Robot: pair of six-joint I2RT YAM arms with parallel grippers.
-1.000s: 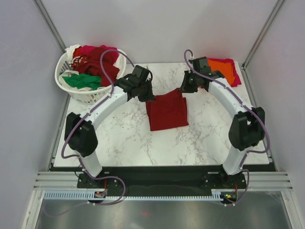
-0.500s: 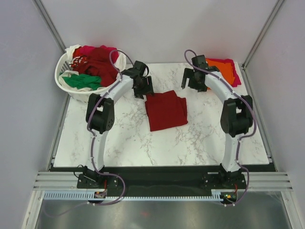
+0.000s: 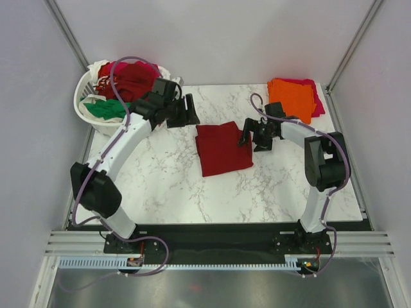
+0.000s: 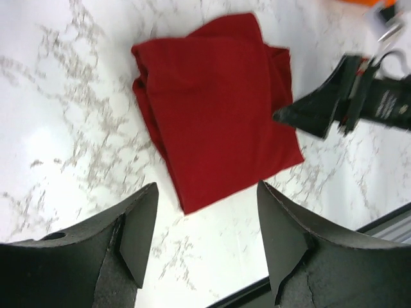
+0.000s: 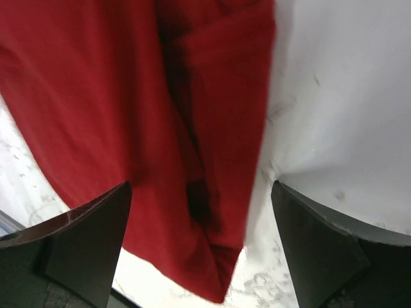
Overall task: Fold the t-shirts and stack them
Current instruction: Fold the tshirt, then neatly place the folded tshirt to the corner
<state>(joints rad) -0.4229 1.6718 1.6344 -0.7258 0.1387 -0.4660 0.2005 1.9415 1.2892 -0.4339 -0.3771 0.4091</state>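
The dark red t-shirt (image 3: 223, 149) lies folded into a rough rectangle about the middle of the marble table (image 3: 167, 186), a little toward the far side. There is bare marble all round it, and the widest open stretch is the near half. Its left and near edges run fairly straight. The right edge is lumpier, with layers stepping out.

The left gripper (image 3: 186, 110) hangs over the table just beyond the shirt's far left corner, jaws spread wide with nothing between them. The right gripper (image 3: 252, 136) is at the shirt's right edge, jaws spread as well. From above I cannot tell whether it touches the cloth.

In the far right corner an orange t-shirt (image 3: 290, 98) sits folded on a magenta t-shirt (image 3: 314, 96), which shows only as a strip along the right and far sides. That stack comes close to the table's edge. At the far left corner the white basket (image 3: 87, 119) hangs partly off the table. It holds a green t-shirt (image 3: 106, 109) and a heap of red cloth whose separate pieces I cannot sort, and the left arm crosses in front of it.

The left wrist view takes in the whole dark red shirt, its doubled fold along one side, and the right gripper's black fingertip reaching its edge. The right wrist view is close and blurred. Red cloth with a dark crease nearly fills the gap between the fingers, bare marble lies to one side, and most of the shirt is cut off by the frame.
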